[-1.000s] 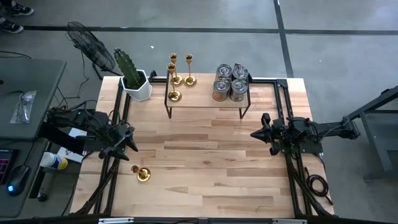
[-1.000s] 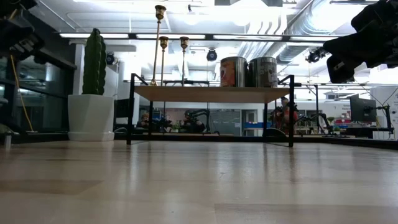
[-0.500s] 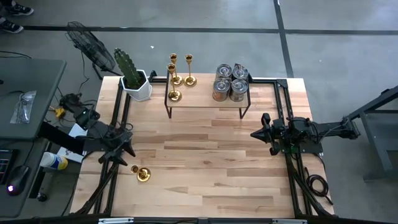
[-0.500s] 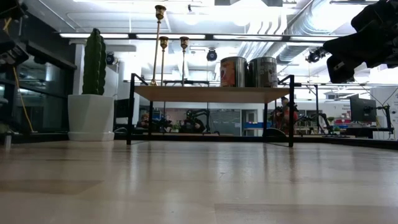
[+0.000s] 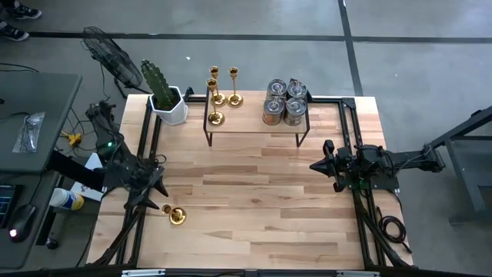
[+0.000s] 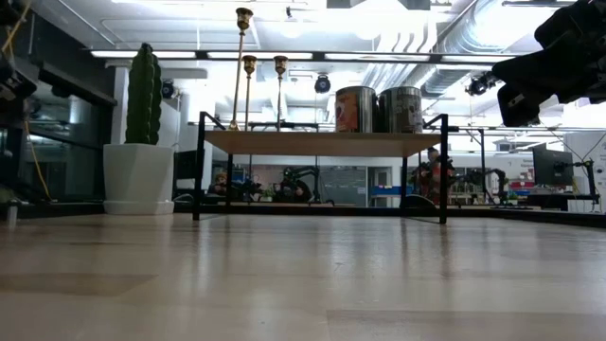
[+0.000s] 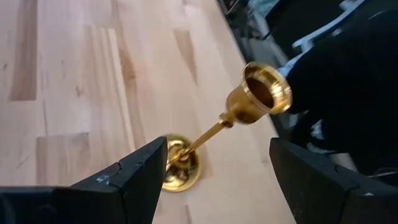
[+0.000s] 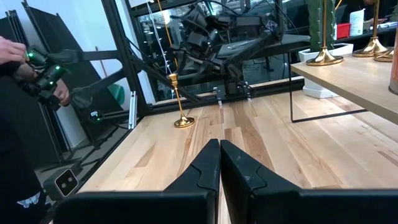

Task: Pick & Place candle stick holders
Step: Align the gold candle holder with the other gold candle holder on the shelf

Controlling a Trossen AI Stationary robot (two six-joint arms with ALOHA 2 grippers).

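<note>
One gold candlestick [image 5: 175, 215] stands upright on its round base at the table's near left; it also shows in the left wrist view [image 7: 249, 102] and the right wrist view [image 8: 179, 102]. My left gripper [image 5: 160, 196] is open just beside and above it; in its wrist view [image 7: 217, 149] the candlestick shows between the two spread fingers, untouched. Three more gold candlesticks [image 5: 217, 96] and several silver cans [image 5: 281, 102] stand on a small raised shelf [image 5: 254, 127] at the table's far side. My right gripper [image 5: 313, 165] is shut and empty at the table's right [image 8: 219, 146].
A white hexagonal pot with a green cactus [image 5: 169, 104] stands left of the shelf. Black frame rails [image 5: 146, 138] run along both table sides. A person's hands with a lit device [image 8: 37, 68] show beyond the table's near edge. Bare wood [image 5: 254, 200] lies between the arms.
My left gripper has moved toward the table's near edge, nearing the lone gold candlestick. The candlestick has stayed where it stood.
</note>
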